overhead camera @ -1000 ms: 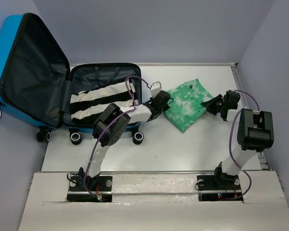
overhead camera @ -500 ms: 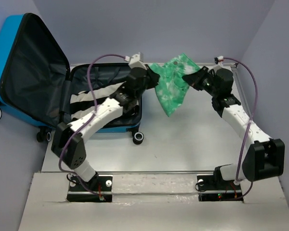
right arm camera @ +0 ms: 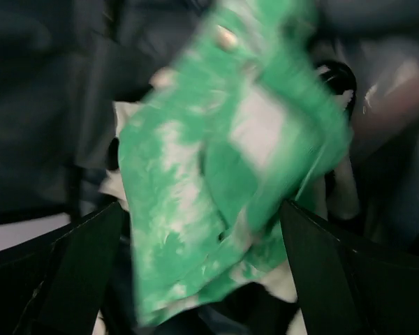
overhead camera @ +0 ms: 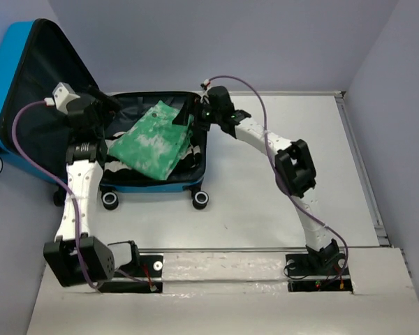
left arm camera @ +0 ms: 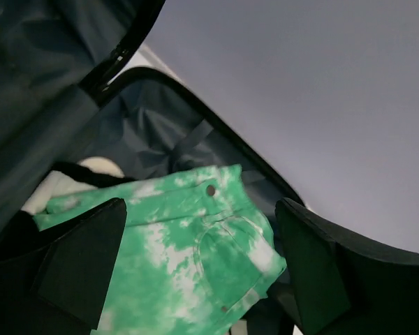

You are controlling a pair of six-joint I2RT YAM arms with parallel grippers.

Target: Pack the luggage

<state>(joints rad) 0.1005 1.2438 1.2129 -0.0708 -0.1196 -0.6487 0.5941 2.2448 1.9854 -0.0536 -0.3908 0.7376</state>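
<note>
The luggage [overhead camera: 152,186] lies open at about ten o'clock on the table [overhead camera: 279,209]. Its lid stands upright on the left, and its black-lined tray faces up so that clothes can go straight in. A green tie-dye garment [overhead camera: 153,143] lies loosely across the tray, over a black-and-white striped piece [overhead camera: 117,167] that it only partly covers. One corner rides up toward the tray's far rim at twelve o'clock, so it probably needs flattening before the lid can close.

The left gripper [overhead camera: 106,105] hangs at ten o'clock of the garment, just in front of the lid. Its fingers are spread wide and pinch nothing. The right gripper [overhead camera: 190,115] hangs at two o'clock over the tray's right rim. It is also spread, and although its wrist view is blurred, the cloth looks free of both fingers. The two grippers flank the garment at opposite ends, which suits carrying it stretched between them.
</note>
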